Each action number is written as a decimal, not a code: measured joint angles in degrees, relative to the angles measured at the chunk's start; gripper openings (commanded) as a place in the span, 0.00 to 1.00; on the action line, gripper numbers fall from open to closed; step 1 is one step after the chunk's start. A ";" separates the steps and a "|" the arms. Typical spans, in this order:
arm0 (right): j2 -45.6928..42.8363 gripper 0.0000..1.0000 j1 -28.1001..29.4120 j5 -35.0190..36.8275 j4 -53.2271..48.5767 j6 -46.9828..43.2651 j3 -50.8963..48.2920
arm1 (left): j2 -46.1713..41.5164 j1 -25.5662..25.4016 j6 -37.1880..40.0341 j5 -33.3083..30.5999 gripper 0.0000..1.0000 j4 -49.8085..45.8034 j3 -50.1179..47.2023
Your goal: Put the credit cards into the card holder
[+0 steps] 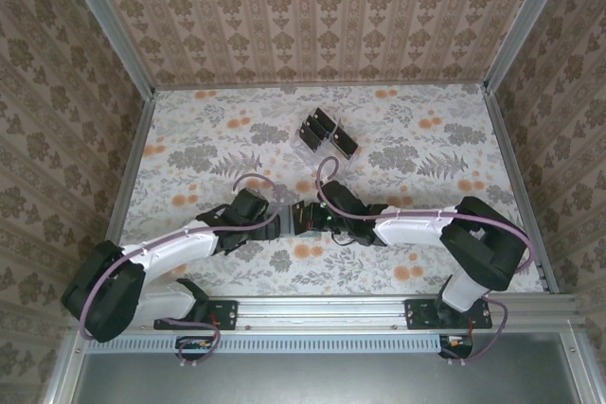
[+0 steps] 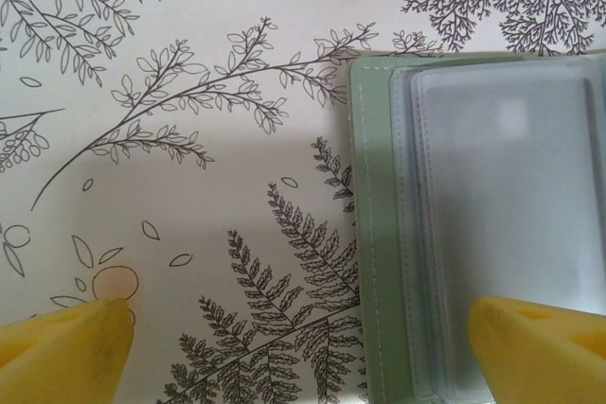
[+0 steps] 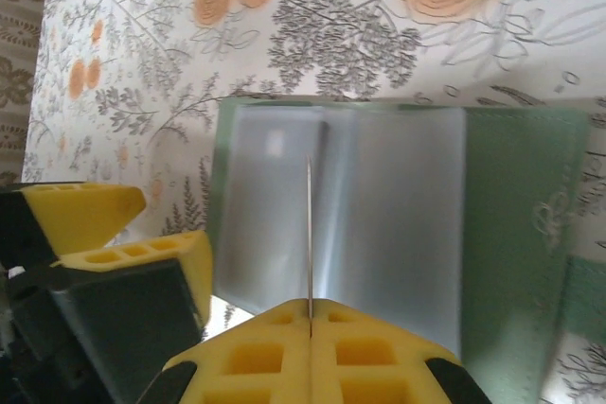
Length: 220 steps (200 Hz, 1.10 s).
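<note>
While cards (image 1: 323,126) sit racked, none seen in open holder (image 3: 511,224); left gripper (image 2: 303,347) spread wide, right gripper (image 3: 310,317) pinches thin sheet (image 3: 310,224), maybe card.

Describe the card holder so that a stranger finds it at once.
On the flowered table, look at the middle, toward the near edge. The card holder lies open: flat, grey-green, with clear pockets, unlike the clear rack of dark cards behind.

Left arm (image 1: 180,245) and right arm (image 1: 417,226) reach inward, wrists almost meeting (left jaws wide, right jaws closed).
</note>
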 measured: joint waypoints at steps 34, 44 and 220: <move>-1.92 0.00 0.00 2.08 3.13 1.07 -3.32 | 0.33 -0.04 0.81 -0.20 1.00 0.66 0.17; -2.23 0.00 0.00 2.43 4.04 1.29 -3.65 | 0.37 -0.04 0.96 -0.20 1.00 0.70 0.31; 5.07 0.00 -0.48 3.39 22.36 4.72 -6.93 | 5.07 -0.04 -0.42 -3.82 1.00 1.70 1.44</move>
